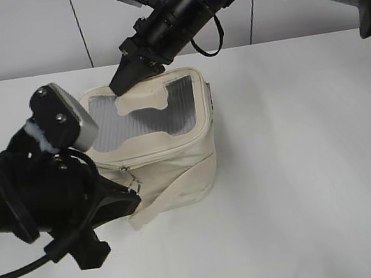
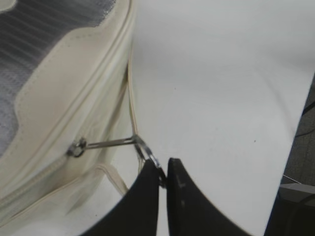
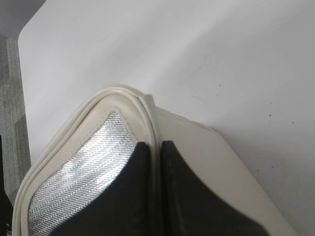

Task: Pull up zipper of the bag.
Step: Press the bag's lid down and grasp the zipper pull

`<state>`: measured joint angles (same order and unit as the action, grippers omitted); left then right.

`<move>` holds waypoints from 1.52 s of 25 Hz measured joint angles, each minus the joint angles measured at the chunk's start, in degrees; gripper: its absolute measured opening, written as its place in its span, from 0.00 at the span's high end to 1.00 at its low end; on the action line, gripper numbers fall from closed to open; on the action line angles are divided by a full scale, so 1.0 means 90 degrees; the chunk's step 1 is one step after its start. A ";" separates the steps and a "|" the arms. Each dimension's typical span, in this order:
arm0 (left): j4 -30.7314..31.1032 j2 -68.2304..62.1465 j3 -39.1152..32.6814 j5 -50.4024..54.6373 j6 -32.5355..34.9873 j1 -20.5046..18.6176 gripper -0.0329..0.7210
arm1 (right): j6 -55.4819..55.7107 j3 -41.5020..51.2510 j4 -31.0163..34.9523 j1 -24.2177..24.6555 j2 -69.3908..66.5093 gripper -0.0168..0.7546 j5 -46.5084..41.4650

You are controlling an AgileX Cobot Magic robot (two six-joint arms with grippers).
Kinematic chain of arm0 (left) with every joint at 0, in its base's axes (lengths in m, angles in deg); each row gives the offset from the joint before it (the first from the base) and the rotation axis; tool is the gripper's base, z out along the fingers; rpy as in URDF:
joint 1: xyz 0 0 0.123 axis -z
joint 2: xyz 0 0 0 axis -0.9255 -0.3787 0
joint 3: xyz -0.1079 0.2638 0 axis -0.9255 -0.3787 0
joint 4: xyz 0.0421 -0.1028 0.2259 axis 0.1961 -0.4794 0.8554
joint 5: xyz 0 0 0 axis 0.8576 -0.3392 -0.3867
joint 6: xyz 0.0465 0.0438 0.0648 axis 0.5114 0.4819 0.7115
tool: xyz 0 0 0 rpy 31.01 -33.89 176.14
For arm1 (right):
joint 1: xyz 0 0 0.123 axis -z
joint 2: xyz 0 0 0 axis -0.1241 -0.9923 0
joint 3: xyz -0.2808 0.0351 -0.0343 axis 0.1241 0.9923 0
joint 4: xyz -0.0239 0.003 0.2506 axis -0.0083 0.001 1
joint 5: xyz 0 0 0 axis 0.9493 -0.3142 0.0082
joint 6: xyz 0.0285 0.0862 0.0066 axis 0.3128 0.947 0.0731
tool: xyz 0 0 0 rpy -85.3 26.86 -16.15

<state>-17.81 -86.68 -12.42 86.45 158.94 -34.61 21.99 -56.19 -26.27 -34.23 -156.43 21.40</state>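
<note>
A cream fabric bag [image 1: 175, 162] with a grey mesh lid panel stands on the white table. Its zipper runs along the front below the lid, and the slider [image 2: 76, 146] sits on the front face. My left gripper [image 2: 163, 169] is shut on the metal ring of the zipper pull [image 2: 147, 152], drawn taut away from the slider; in the exterior view it is at the bag's lower left [image 1: 133, 189]. My right gripper [image 3: 155, 145] is shut on the bag's raised back rim [image 3: 147, 108], seen at the bag's far top edge [image 1: 126, 78].
A loose cream strap [image 1: 160, 203] lies in front of the bag. The white table [image 1: 305, 183] stretches to the right and front. The table's edge and a dark floor show in the left wrist view [image 2: 300, 147].
</note>
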 joint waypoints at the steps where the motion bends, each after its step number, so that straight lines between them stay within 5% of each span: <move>1: -0.0072 -0.0063 0.0000 -0.0257 0.0006 0.0224 0.93 | 0.0000 0.0000 0.0000 0.0000 0.0000 0.92 0.0000; 5: -0.0428 -0.0308 0.0000 -0.0690 0.0047 0.0628 0.93 | 0.0002 0.0000 0.0000 0.0000 0.0000 0.92 -0.0007; 18: -0.2308 -0.0622 0.0016 -0.0531 0.1871 0.0666 0.92 | 0.0041 0.0000 0.0021 0.0000 0.0000 0.92 -0.0001; 24: -0.2557 -0.0916 0.0201 -0.0177 0.2097 0.0666 0.92 | 0.0069 0.0000 0.0038 0.0000 -0.0007 0.92 0.0005; 27: -0.2503 -0.0902 0.0201 -0.0318 0.1682 0.0682 0.89 | 0.0118 0.0000 0.0016 0.0000 -0.0007 0.87 0.0037; 33: -0.1342 -0.0446 0.0201 -0.0213 0.0029 0.0744 0.53 | 0.0214 0.0000 -0.0283 0.0149 0.0066 0.38 0.0297; 38: 0.0421 0.0278 0.0207 0.0076 -0.2109 0.0227 0.46 | 0.0880 -0.0003 -0.1167 0.0697 0.0575 0.35 0.0013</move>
<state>-14.02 -84.18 -10.56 87.13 139.96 -32.57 29.91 -56.21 -36.78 -27.96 -151.26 21.51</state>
